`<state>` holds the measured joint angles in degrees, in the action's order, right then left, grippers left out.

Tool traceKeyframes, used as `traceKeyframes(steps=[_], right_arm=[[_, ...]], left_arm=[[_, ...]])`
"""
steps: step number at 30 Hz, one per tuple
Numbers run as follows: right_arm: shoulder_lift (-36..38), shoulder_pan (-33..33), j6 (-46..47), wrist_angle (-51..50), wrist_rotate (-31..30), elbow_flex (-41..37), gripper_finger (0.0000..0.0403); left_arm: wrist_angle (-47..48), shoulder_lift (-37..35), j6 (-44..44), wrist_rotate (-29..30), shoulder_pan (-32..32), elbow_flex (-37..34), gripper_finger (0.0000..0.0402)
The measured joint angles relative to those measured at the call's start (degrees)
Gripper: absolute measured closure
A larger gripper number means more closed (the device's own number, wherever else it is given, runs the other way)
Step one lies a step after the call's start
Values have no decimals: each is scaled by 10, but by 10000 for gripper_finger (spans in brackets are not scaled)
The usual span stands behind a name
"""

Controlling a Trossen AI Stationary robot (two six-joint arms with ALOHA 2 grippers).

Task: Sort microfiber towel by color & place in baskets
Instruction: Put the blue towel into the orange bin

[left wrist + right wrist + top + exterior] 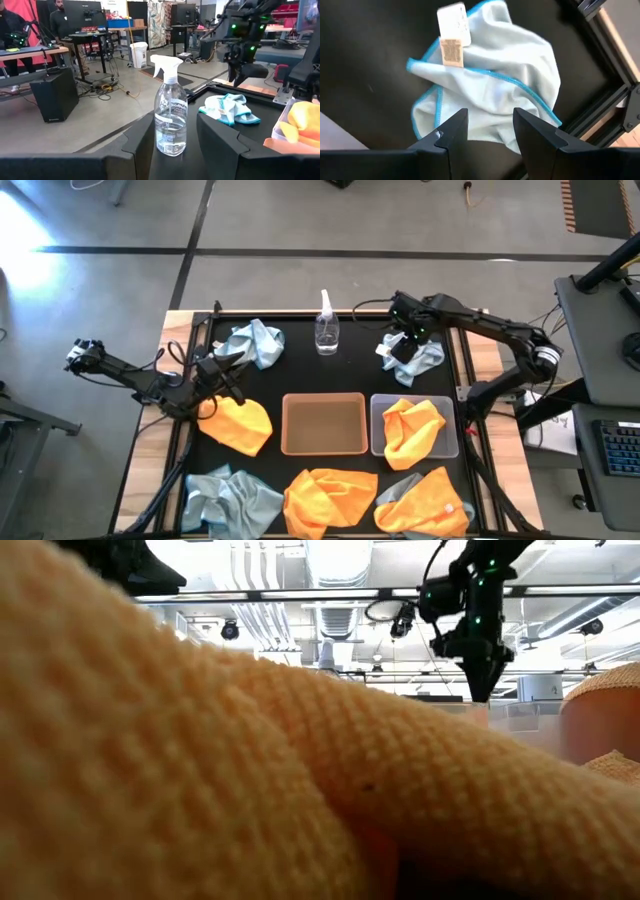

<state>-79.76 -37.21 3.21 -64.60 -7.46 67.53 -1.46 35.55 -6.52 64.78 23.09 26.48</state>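
Note:
My right gripper (404, 346) (490, 120) is open, pointing down over a crumpled pale blue-grey towel (412, 360) (490, 85) near the table's far right. Its fingers stand above the cloth without touching it. My left gripper (226, 375) (174, 122) is open and level between another blue-grey towel (253, 342) and an orange towel (240, 424). The tan basket (323, 423) holds nothing. The grey basket (447, 442) holds an orange towel (410, 428). More towels lie along the near edge: blue-grey (225, 496), orange (330, 498) and an orange one over blue-grey (428, 502).
A clear spray bottle (326, 330) (170, 117) stands at the far middle of the table, straight ahead of my left gripper. A black frame rail (463, 355) edges the mat. An orange towel (250, 780) close to the low camera blocks most of that view.

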Motion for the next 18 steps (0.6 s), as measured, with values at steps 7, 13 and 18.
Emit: traceKeyframes(steps=[7, 13, 18], right_arm=[[-48, 0, -13, -32, 5, -11, 252], [-82, 0, -28, -37, 5, -20, 239], [-96, 0, -45, -35, 5, -22, 213]], left_arm=[[33, 0, -24, -35, 0, 0, 269], [52, 0, -35, -36, 0, 0, 269], [55, 0, -35, -40, 0, 0, 269]])
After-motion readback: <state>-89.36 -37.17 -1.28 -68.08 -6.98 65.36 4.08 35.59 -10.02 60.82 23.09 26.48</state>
